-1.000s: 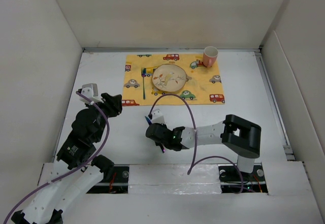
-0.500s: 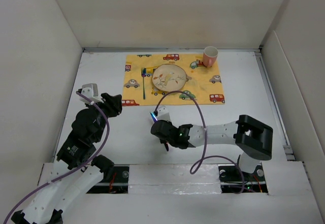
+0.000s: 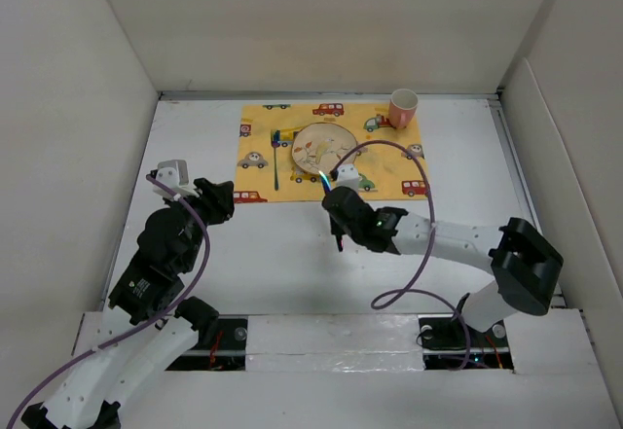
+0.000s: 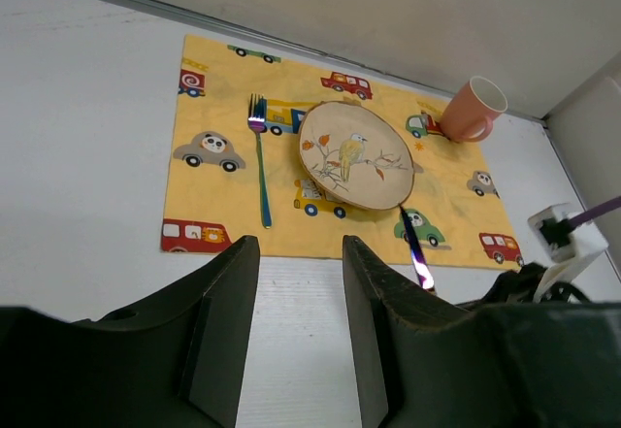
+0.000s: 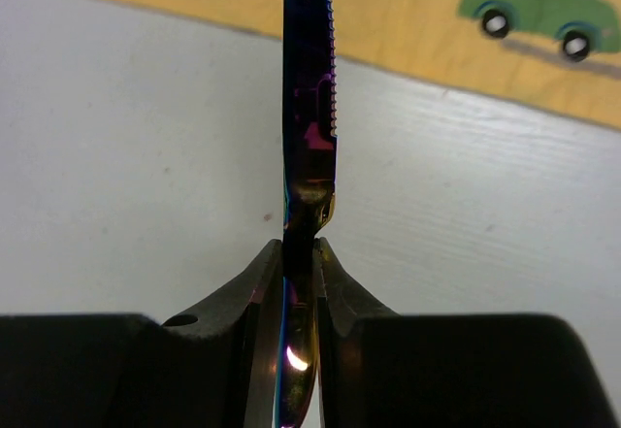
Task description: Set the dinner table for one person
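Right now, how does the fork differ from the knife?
The fork lies flat on the yellow mat, left of the plate; the knife is clamped by its handle in the right gripper, blade reaching over the mat's near edge. The fork has tines; the knife has a serrated edge. Both are rainbow-tinted metal.

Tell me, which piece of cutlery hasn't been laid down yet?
The knife, gripped in the right arm's jaws; the fork already lies on the yellow mat, left of the plate.

Open table (image 3: 477, 157) is left either side of the mat (image 3: 389, 168). On it, the plate's (image 3: 324, 149) left is blocked by the fork (image 3: 275, 161), its right bounded behind by the cup (image 3: 402, 108).
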Controlling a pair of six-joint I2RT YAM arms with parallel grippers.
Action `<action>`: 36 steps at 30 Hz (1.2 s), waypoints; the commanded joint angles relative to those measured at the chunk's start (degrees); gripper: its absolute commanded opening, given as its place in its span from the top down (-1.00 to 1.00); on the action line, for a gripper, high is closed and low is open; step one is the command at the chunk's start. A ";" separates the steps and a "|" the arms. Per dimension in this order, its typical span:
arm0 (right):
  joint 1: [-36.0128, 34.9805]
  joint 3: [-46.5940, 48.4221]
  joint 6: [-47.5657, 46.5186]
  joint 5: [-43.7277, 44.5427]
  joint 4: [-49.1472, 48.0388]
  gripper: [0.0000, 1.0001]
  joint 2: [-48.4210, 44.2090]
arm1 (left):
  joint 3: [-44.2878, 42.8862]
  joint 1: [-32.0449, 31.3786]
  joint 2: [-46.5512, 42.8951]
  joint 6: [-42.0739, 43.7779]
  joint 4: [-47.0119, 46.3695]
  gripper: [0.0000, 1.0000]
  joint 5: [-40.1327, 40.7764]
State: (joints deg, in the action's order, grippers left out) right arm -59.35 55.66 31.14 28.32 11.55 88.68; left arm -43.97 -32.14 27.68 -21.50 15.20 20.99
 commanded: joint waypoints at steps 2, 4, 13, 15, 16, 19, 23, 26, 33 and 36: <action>10.00 3.74 -6.24 -0.62 -1.52 1.00 -3.17 | -0.51 0.15 0.27 0.58 -3.16 0.27 -0.95; 11.53 4.54 -7.13 -0.98 -1.88 1.00 -2.82 | -0.42 0.15 0.18 0.67 -3.16 0.27 -0.87; 27.43 15.08 -11.88 -6.24 -3.82 1.00 7.53 | -0.24 0.15 -0.44 0.75 -2.99 0.27 -0.87; 30.33 19.54 -13.20 -8.26 -3.73 1.00 10.70 | -0.24 0.15 -0.70 0.75 -3.07 0.27 -0.96; 30.96 19.58 -13.21 -8.28 -3.73 1.00 11.76 | -0.24 0.15 -0.70 0.75 -3.07 0.27 -0.95; 32.89 23.69 -14.70 -9.85 -3.65 1.00 14.93 | -0.33 0.15 -0.53 0.75 -2.81 0.27 -0.87; 36.84 28.53 -16.37 -13.01 -2.06 1.00 21.16 | -0.16 0.15 -0.79 0.84 -3.07 0.27 -0.34; 37.91 33.27 -17.86 -14.60 0.04 1.00 24.42 | -0.24 0.15 -0.53 0.75 -2.90 0.27 -0.51; 40.02 40.84 -20.50 -16.36 4.87 1.00 30.66 | -0.25 0.15 -0.26 0.93 -2.98 0.26 0.36; 40.54 43.82 -21.29 -17.06 6.11 1.00 32.60 | -0.42 0.15 0.18 0.93 -3.07 0.26 0.54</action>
State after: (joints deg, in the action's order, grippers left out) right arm -19.11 94.21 12.14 12.84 16.75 121.34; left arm -43.97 -32.14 27.53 -21.43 14.83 20.71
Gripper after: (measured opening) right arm 0.212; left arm 0.367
